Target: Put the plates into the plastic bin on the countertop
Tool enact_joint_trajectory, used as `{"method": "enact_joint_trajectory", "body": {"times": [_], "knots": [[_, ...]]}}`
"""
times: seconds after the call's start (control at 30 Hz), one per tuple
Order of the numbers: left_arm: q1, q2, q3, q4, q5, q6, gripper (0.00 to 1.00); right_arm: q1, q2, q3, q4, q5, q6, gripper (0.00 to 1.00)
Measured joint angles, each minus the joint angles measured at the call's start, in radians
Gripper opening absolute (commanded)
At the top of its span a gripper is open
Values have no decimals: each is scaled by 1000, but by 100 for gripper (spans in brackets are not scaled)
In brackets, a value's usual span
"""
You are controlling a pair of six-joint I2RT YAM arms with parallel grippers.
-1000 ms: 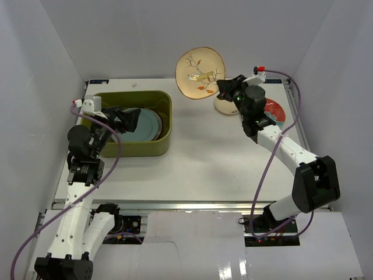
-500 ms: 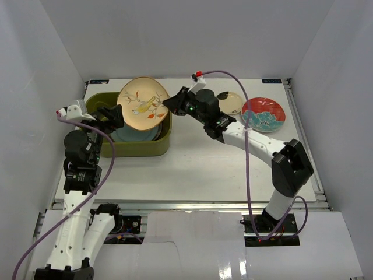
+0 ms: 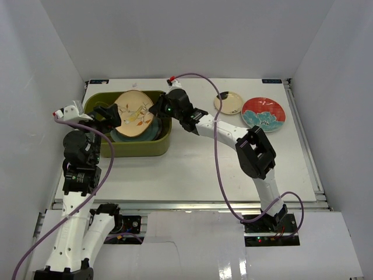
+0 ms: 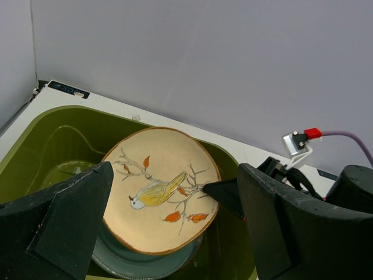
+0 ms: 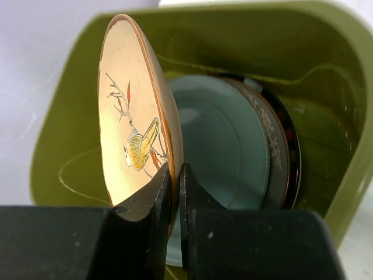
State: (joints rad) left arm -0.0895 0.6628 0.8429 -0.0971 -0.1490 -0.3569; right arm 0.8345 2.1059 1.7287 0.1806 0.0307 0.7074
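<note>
Where the top view looks down, the right fingers (image 3: pixel 155 109) are clamped on the right edge of the bird plate (image 3: pixel 134 114), which tilts above the green bin (image 3: pixel 137 149) at the far left of the tabletop (image 3: pixel 204 169); the left fingers (image 3: pixel 111 115) stand wide apart at the bin's left end; a small cream plate (image 3: pixel 228 102) and a red plate (image 3: pixel 263 114) lie flat at the far right, just beside each other. From the left wrist, the left fingers frame the bird plate without touching it; it leans over a blue plate (image 4: pixel 125 269). From the right wrist, the bird plate's rim sits pinched between the right fingers; the blue plate lies on a dark-rimmed plate (image 5: pixel 289 163) inside the bin.
</note>
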Motion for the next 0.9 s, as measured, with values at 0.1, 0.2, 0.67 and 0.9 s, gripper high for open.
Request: {"method": "enact_joint_trajectory", "body": {"times": [0.1,0.2,0.67,0.9], "knots": [[0,4,0,0,4,1,98,12,19,4,-20,0,-13,8],[0,8,0,0,10,1,98,21,19,4,-22,-1,-6,10],[0,24,0,4,44,0,98,46,30,1,-55,20,26,56],[0,23,0,8,51,0,98,64,31,32,-120,36,3,84]]}}
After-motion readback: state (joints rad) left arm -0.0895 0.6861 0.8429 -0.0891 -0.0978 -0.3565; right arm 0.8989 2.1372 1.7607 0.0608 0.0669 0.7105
